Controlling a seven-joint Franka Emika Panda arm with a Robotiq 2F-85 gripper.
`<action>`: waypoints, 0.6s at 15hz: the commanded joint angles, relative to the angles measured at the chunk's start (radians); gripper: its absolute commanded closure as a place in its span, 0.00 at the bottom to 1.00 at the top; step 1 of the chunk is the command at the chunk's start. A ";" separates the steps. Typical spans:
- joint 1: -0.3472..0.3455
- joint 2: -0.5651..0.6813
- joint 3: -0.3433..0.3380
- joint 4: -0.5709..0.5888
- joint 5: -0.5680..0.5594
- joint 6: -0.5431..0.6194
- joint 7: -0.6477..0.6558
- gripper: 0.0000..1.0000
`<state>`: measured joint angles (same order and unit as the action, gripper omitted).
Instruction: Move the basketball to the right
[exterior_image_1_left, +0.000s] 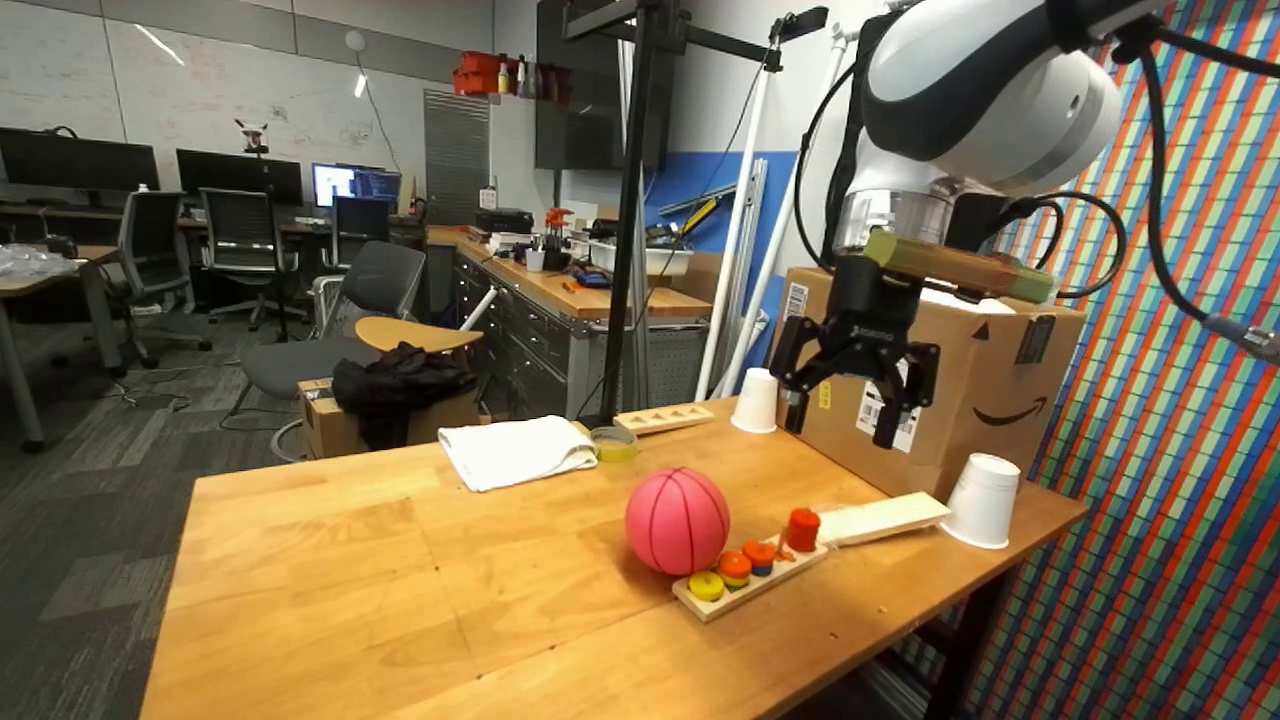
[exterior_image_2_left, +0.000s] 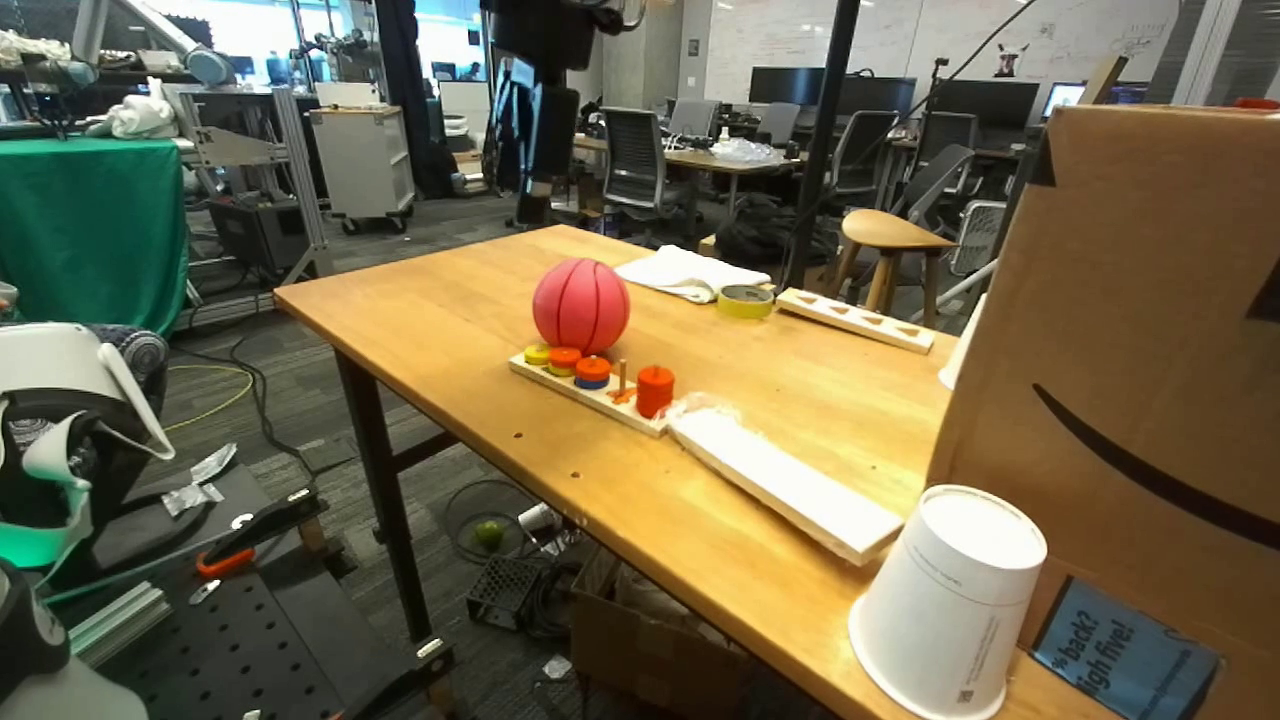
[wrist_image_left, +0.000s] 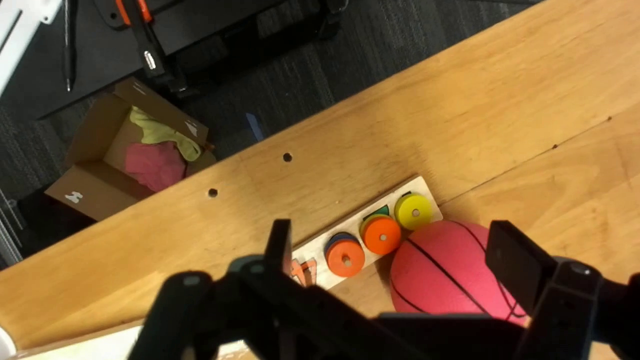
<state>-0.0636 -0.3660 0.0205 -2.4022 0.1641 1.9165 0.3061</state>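
The pink basketball (exterior_image_1_left: 678, 521) with dark seams rests on the wooden table (exterior_image_1_left: 330, 600). It also shows in an exterior view (exterior_image_2_left: 581, 306) and at the lower right of the wrist view (wrist_image_left: 445, 270), partly hidden by the gripper. It sits close beside a wooden peg board with coloured discs; whether they touch I cannot tell. My gripper (exterior_image_1_left: 840, 420) is open and holds nothing. It is well above the table. It also shows in an exterior view (exterior_image_2_left: 535, 200). In the wrist view the gripper (wrist_image_left: 390, 237) has its fingers wide apart, with the ball towards the right finger.
The peg board (exterior_image_1_left: 745, 597) meets a pale plank (exterior_image_1_left: 885, 518). White cups stand upside down at the plank's end (exterior_image_1_left: 983, 500) and behind (exterior_image_1_left: 755, 400). A large cardboard box (exterior_image_1_left: 1010, 400) stands beside the arm. A white cloth (exterior_image_1_left: 515, 450), tape roll (exterior_image_1_left: 612, 445) and wooden strip (exterior_image_1_left: 665, 418) lie at the back.
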 joint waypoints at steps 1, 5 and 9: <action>0.033 -0.022 0.085 -0.038 0.006 0.068 0.170 0.00; 0.066 0.033 0.156 0.014 0.009 0.079 0.310 0.00; 0.085 0.105 0.187 0.078 0.000 0.098 0.425 0.00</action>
<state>0.0101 -0.3272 0.1940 -2.3920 0.1641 1.9952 0.6495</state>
